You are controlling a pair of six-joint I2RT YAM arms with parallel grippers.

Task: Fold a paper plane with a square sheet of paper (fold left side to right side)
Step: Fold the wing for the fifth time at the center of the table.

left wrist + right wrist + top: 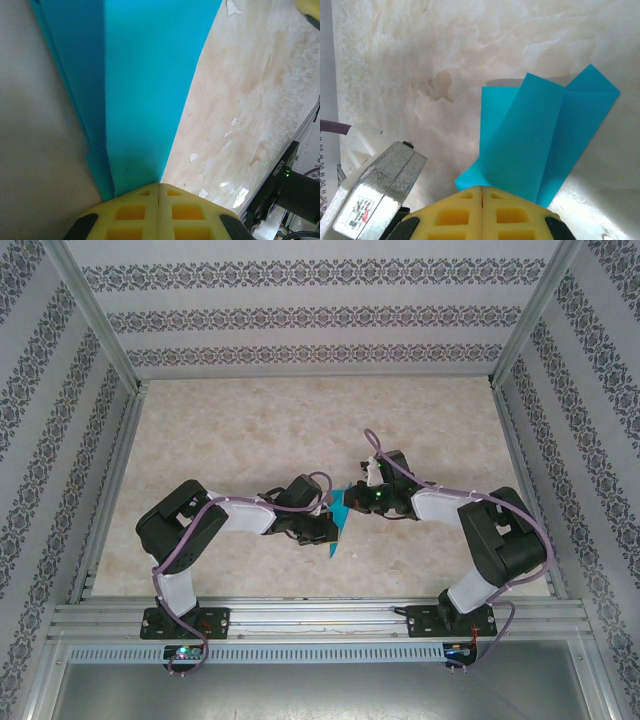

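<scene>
The square sheet of paper (338, 516), teal-blue and folded into a long narrow shape with several layers, hangs between my two grippers near the table's middle. My left gripper (323, 527) is shut on its near end. In the left wrist view the paper (145, 90) runs up from the closed yellow fingertips (159, 186). My right gripper (352, 498) is shut on the far end. In the right wrist view the folded paper (540, 135) fans out from the closed fingertips (482, 189) and casts a shadow on the table.
The pale marbled tabletop (250, 440) lies open behind and beside the arms. Patterned walls and metal posts (100, 315) fence the table. A metal rail (320, 615) crosses the near edge. The right arm's dark wrist (287, 172) shows a green light.
</scene>
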